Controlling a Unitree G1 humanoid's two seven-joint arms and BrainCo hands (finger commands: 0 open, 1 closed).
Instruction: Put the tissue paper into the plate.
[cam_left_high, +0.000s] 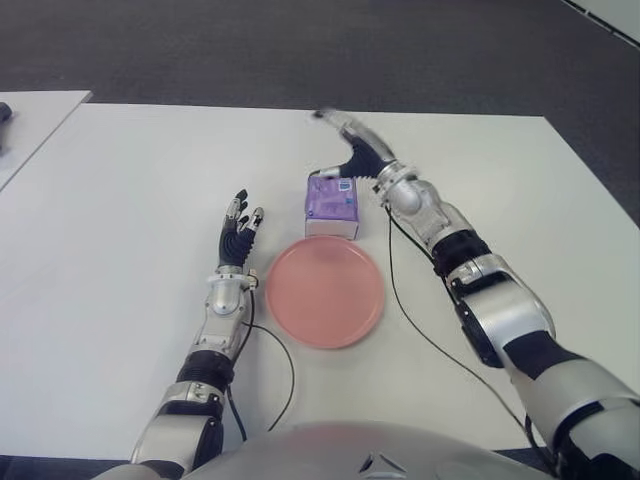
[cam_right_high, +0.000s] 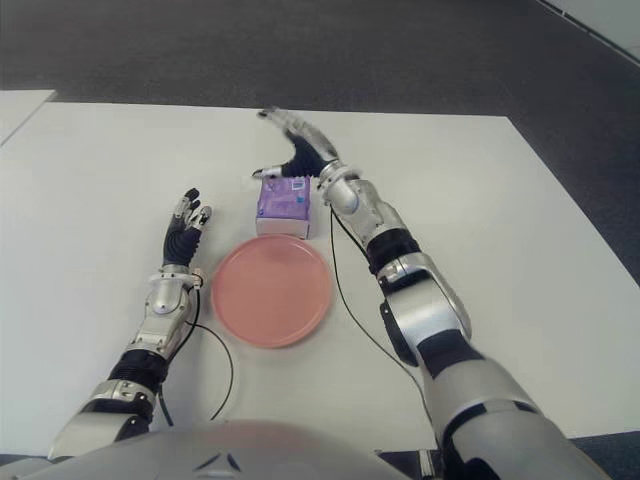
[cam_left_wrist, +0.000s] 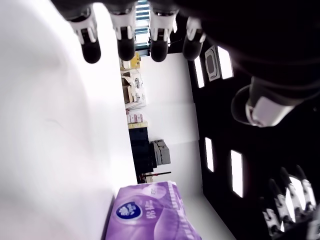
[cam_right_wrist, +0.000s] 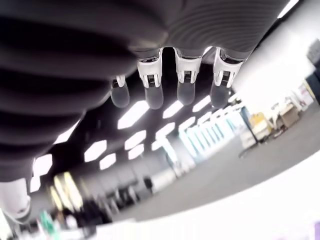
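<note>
A purple tissue pack (cam_left_high: 331, 205) stands on the white table (cam_left_high: 120, 200), touching the far rim of the pink plate (cam_left_high: 324, 291), which holds nothing. My right hand (cam_left_high: 348, 146) hovers just behind and above the pack, fingers spread and thumb pointing down toward its top, holding nothing. Its wrist view shows straight fingertips (cam_right_wrist: 186, 85) against the ceiling. My left hand (cam_left_high: 238, 228) shows to the left of the plate, fingers extended, empty. The left wrist view shows the pack (cam_left_wrist: 150, 212) beyond its straight fingers (cam_left_wrist: 125, 45).
A black cable (cam_left_high: 400, 300) runs along the table right of the plate. A second white table (cam_left_high: 30, 115) stands at the far left. Dark carpet lies beyond the far table edge.
</note>
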